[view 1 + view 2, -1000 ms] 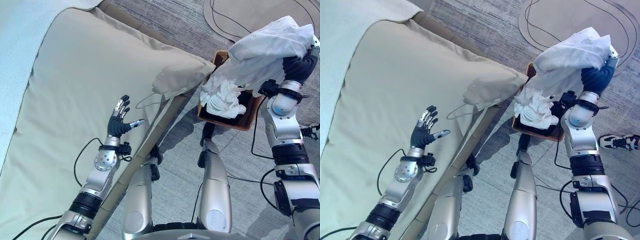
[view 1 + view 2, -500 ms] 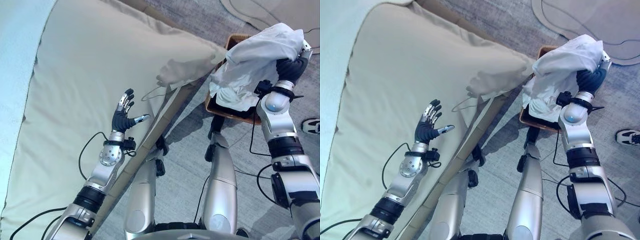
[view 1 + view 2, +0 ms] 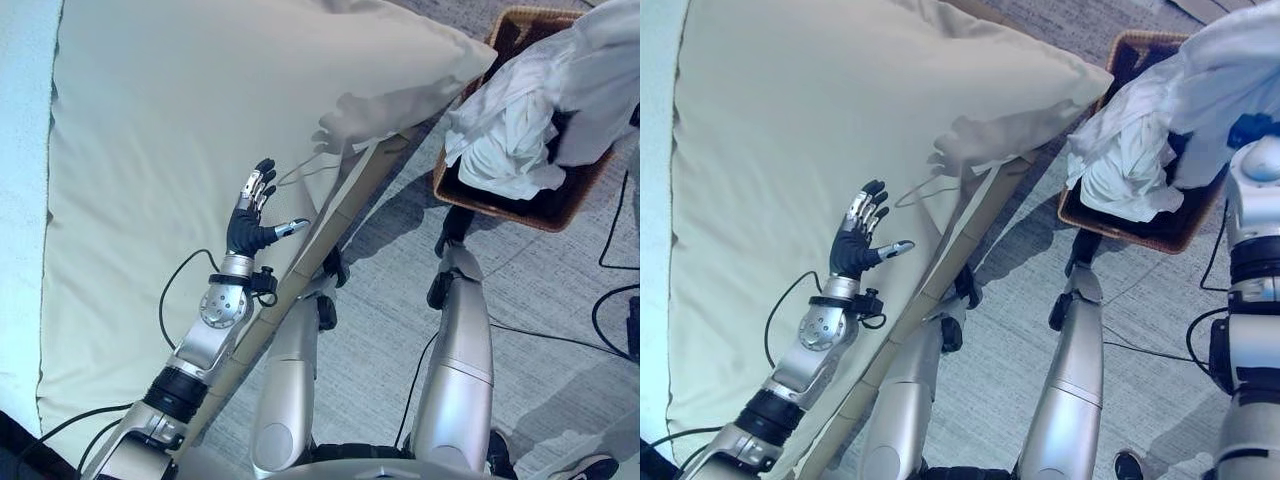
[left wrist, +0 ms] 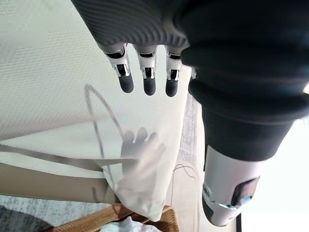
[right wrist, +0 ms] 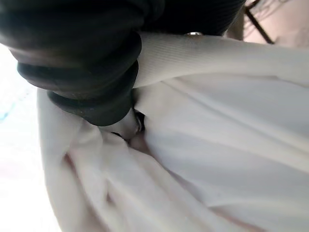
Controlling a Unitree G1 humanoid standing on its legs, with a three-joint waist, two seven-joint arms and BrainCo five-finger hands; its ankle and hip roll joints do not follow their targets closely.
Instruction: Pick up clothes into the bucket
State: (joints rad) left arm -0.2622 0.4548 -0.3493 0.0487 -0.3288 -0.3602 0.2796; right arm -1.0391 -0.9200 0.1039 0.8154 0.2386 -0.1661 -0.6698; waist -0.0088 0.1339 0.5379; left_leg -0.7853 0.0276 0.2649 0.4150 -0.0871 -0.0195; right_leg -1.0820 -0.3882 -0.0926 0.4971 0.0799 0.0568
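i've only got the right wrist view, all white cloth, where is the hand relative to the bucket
Observer: The white cloth hangs over the far right part of the wicker bucket, draping into it.
Operator: anything in the bucket already
Observer: Yes, a crumpled white garment lies inside, at the side nearer the bed.
Operator: what's the left hand doing
Observer: The left hand is open above the beige bedcover, holding nothing.
Operator: is my hand gripping the cloth
Observer: The right hand is buried in folds; I cannot tell.
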